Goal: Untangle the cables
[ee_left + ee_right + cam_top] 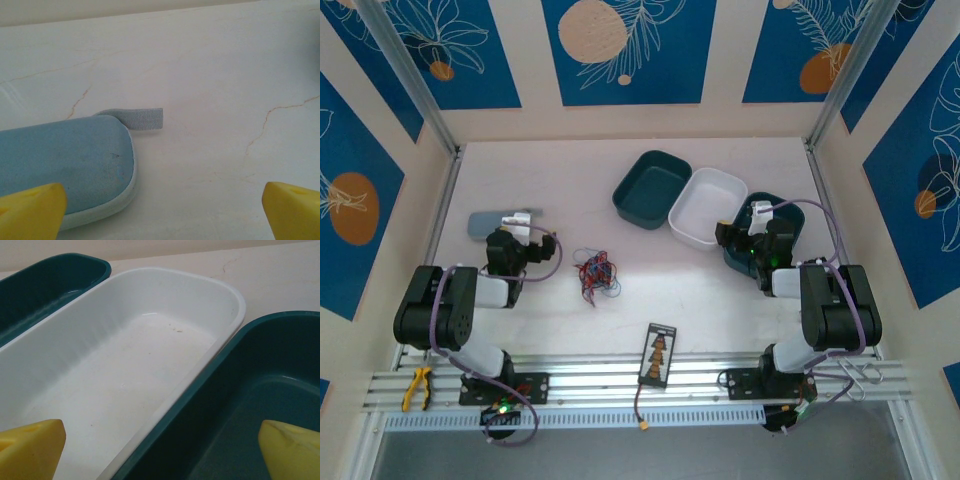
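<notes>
Lying tangled at centre frame, the cables [595,273] rest on the tabletop [700,290]. Your left jaws gape empty by a blue case [65,165], your right jaws above the white tray [125,365].

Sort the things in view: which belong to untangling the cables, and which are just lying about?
Job: cables; left gripper; right gripper.
Lying about: blue case; pliers; parts card; orange-plug wire; white tray; left teal tray; right teal tray.
</notes>
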Robot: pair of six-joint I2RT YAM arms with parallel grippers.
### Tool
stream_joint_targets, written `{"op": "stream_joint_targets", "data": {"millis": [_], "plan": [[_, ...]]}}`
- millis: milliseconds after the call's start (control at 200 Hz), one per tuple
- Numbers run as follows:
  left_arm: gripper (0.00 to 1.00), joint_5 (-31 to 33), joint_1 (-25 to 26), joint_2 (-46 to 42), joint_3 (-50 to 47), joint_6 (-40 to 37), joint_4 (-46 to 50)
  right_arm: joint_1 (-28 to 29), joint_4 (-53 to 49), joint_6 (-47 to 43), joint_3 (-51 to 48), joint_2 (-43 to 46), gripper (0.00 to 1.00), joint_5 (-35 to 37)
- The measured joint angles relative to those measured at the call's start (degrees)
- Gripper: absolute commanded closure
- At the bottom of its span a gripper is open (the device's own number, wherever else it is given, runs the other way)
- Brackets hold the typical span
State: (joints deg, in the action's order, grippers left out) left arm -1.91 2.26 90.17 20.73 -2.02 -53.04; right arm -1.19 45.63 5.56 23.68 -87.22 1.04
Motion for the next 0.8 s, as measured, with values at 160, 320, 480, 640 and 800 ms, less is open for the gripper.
{"op": "stream_joint_targets", "data": {"millis": [160,320,480,640,800], "plan": [[0.00,0.00,0.00,0.00,0.00,0.00,0.00,0.00,-0.02,0.00,0.00,0.00,0.01,0.00],[0.00,0.00,0.00,0.00,0.00,0.00,0.00,0.00,-0.02,0.00,0.00,0.00,0.01,-0.02],[0.00,0.00,0.00,0.00,0.00,0.00,0.00,0.00,-0.02,0.00,0.00,0.00,0.01,0.00],[0.01,0.00,0.00,0.00,0.02,0.00,0.04,0.00,-0.02,0.00,0.00,0.00,0.01,-0.02],[0.01,0.07,0.00,-2.78,0.00,0.02,2.38,0.00,-0.02,0.00,0.00,0.00,0.01,0.00]]}}
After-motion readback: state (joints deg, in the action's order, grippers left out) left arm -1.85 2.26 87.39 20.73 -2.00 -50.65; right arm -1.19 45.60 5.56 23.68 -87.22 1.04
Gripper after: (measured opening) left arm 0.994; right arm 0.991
